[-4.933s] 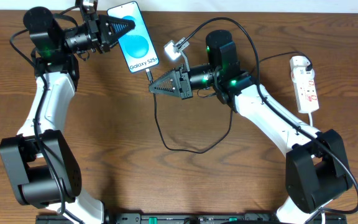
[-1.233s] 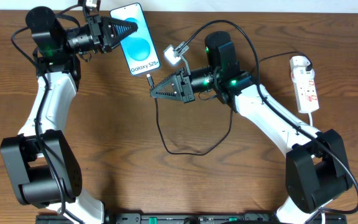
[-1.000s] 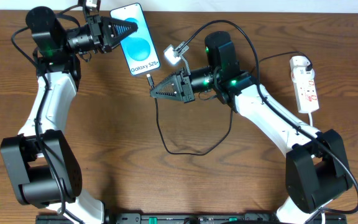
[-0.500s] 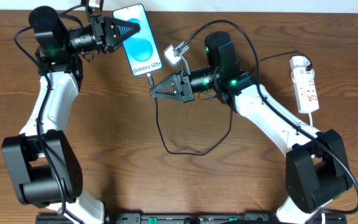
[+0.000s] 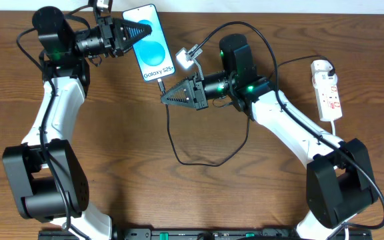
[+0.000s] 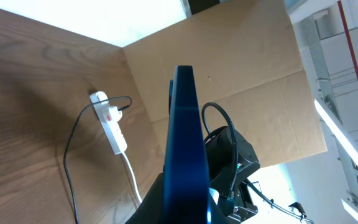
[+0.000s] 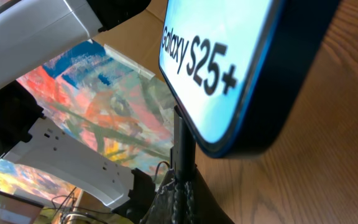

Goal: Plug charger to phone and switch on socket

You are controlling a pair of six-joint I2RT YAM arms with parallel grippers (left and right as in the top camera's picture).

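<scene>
Phone [image 5: 151, 41] gripped by left end effector [image 5: 141, 30]. Right end effector [image 5: 163, 97] clenched on charger [image 5: 169, 127] plug, tip touching phone's bottom edge. Socket [image 5: 328, 90] well apart.

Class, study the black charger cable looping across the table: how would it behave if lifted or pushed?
The charger cable is probably floppy: it lies in a slack loop on the table. Being so thin, it is likely light. Pushed, it would probably buckle, not slide; the right gripper holds it near its end.
</scene>
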